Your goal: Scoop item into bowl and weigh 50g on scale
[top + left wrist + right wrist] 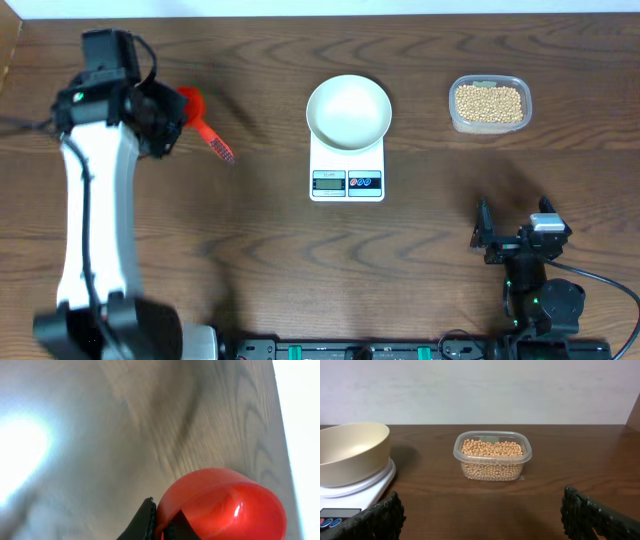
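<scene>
So the left gripper (161,522) is over at the far left of the table (250,230), jaws clamped down narrow on the wall of the red scoop (211,136), right at the cup end as far as the wrist view shows. The ribbed handle pokes out toward the near right. The right gripper (482,504) sits near right, spread wide with nothing between the fingers. The white bowl (348,110) is in the middle, sitting on the far part of the white scale (347,183), with the display and buttons on the near edge; can't read the screen. The beans (488,102) are all in the clear plastic tub (455,120), far right, well apart from the bowl
</scene>
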Tool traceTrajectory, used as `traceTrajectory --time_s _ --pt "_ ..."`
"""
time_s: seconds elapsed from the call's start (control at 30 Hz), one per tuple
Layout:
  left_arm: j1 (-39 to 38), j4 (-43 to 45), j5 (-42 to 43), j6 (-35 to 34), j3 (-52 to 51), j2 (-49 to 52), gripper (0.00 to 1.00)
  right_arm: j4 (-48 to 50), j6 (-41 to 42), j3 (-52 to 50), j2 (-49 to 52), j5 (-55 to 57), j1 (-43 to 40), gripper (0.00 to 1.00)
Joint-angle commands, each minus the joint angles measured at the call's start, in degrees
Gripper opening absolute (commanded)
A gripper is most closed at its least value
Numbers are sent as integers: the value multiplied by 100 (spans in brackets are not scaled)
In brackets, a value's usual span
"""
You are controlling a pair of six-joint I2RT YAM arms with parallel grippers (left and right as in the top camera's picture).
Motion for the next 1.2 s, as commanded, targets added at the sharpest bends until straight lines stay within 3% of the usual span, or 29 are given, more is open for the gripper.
traceTrajectory --time_s 0.0,0.23,0.67,0.73,0.9,1.03,1.17 --pt "-48 -763 -20 -1543 24 -487 7 -22 39 -9 -37 -35 59 99" --pt "-317 -1969 -20 -1985 24 -1062 7 -22 39 -11 -37 -35 59 99" --pt "-1023 -2256 -46 -1875 -96 -940 7 -13 52 -9 -37 -129 59 99" --pt "-1075 -2256 -50 -1875 -96 -887 7 17 317 -11 -37 -229 59 99" --pt "-1086 -2218 -68 -1878 -96 -765 7 70 2100 -9 35 -881 59 99" --pt "-1088 -2173 -66 -1878 -101 -664 7 328 2236 -9 46 -2159 61 99" --pt "-1102 -2173 -63 -1878 -105 -605 8 483 2833 153 46 -2393 59 99"
